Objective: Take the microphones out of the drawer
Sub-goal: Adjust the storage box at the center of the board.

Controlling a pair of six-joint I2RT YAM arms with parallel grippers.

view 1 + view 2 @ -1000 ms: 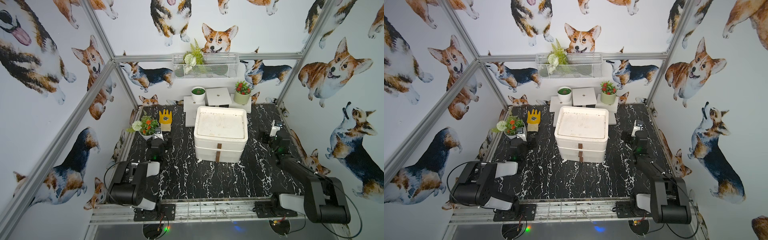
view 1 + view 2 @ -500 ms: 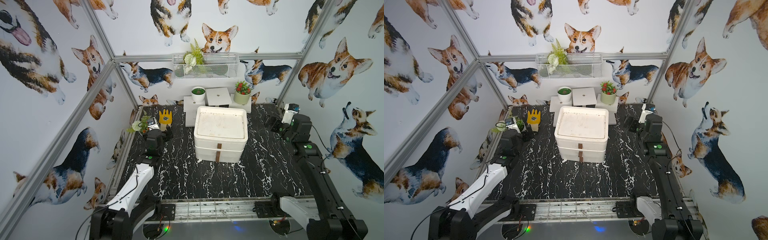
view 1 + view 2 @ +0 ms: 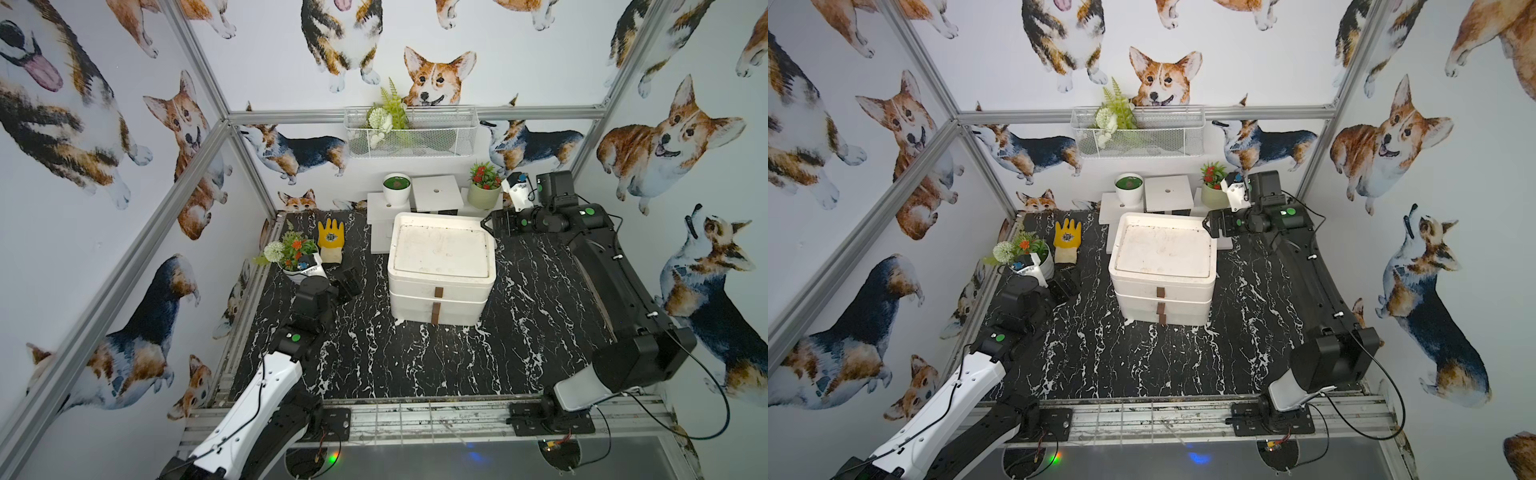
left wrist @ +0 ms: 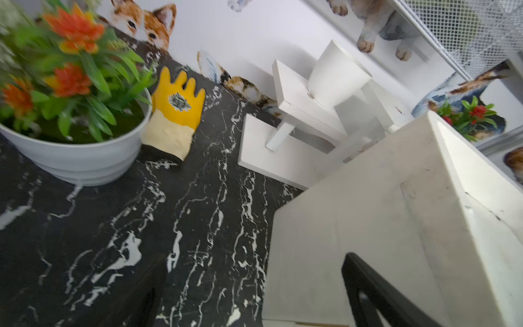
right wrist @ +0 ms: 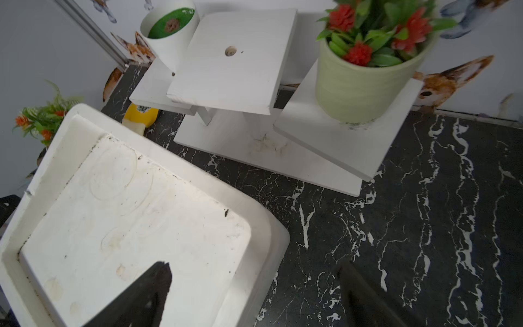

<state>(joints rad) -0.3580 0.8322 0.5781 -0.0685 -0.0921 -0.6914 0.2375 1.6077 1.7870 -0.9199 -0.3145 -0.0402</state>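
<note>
Drawers [image 3: 415, 291] on the white foam box [image 3: 440, 253] are sitting shut. The right gripper [image 3: 490, 224], spread and empty, is risking bumping the pale-green flowerpot [image 3: 482, 199]. The left gripper [image 3: 351, 282] is hanging spread too.

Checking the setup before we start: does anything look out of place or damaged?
A yellow glove lies flat beside the flower pot. The drawer unit's top is stained with ring marks and nicked at one edge.

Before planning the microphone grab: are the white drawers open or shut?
Shut: both brown-handled drawer fronts sit flush in the white foam box.
</note>
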